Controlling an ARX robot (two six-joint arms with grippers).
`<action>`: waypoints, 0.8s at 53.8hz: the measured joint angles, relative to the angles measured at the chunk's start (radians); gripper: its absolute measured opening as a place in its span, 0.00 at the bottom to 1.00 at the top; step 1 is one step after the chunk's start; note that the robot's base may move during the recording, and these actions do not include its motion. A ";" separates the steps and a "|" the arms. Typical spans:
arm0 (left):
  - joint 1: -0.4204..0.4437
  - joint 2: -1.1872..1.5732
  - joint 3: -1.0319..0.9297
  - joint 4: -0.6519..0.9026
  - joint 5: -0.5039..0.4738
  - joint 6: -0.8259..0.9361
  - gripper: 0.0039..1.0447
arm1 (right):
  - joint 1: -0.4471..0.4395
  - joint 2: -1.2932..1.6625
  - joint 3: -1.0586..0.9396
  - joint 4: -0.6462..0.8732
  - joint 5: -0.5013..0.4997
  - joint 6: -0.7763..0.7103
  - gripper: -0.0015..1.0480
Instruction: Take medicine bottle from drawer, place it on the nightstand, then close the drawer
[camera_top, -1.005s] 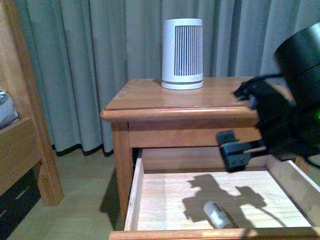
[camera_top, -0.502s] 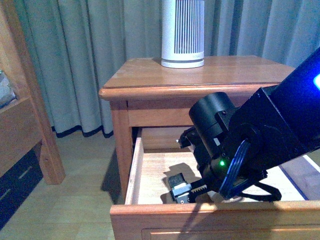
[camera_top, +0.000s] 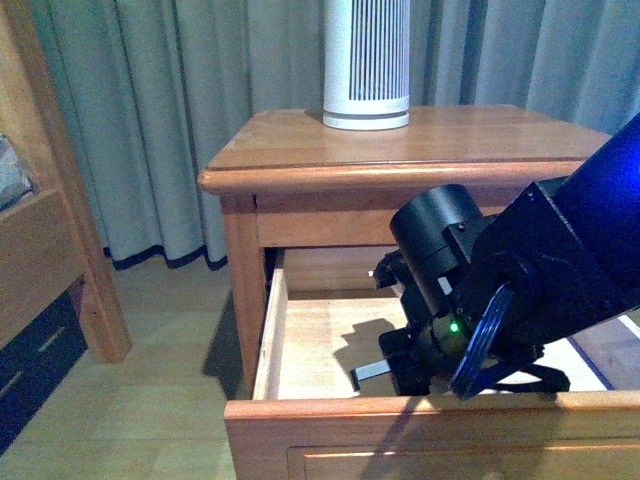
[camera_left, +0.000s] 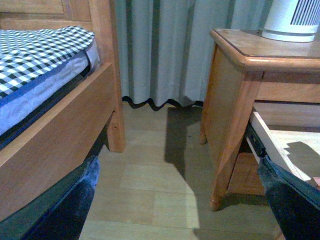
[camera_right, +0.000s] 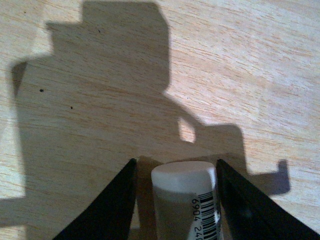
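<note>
The medicine bottle (camera_right: 182, 200), white with a barcode label, lies on the pale wood floor of the open drawer (camera_right: 100, 75). My right gripper (camera_right: 175, 167) is open, and its black fingers (camera_right: 107, 210) stand on either side of the bottle with small gaps. In the front view my right gripper (camera_top: 385, 372) reaches down inside the drawer (camera_top: 400, 425), and the arm and drawer front hide the bottle. The nightstand (camera_top: 300, 150) stands behind. My left gripper (camera_left: 185, 200) is open and empty over the floor beside the nightstand (camera_left: 232, 100).
A tall white ribbed appliance (camera_top: 366, 60) stands at the back of the nightstand top. A wooden bed frame (camera_left: 65, 130) with checked bedding is to the left. Grey curtains hang behind. Bare floor (camera_left: 150, 190) lies between bed and nightstand.
My right arm has come down from above the drawer into it. The bottle, seen lying in the drawer one second ago, is now hidden behind the arm in the front view.
</note>
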 joint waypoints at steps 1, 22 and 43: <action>0.000 0.000 0.000 0.000 0.000 0.000 0.94 | -0.003 -0.004 -0.006 0.005 -0.001 0.002 0.30; 0.000 0.000 0.000 0.000 0.000 0.000 0.94 | -0.017 -0.300 -0.098 -0.028 -0.179 0.024 0.29; 0.000 0.000 0.000 0.000 0.000 0.000 0.94 | -0.110 -0.251 0.584 -0.377 -0.158 -0.089 0.29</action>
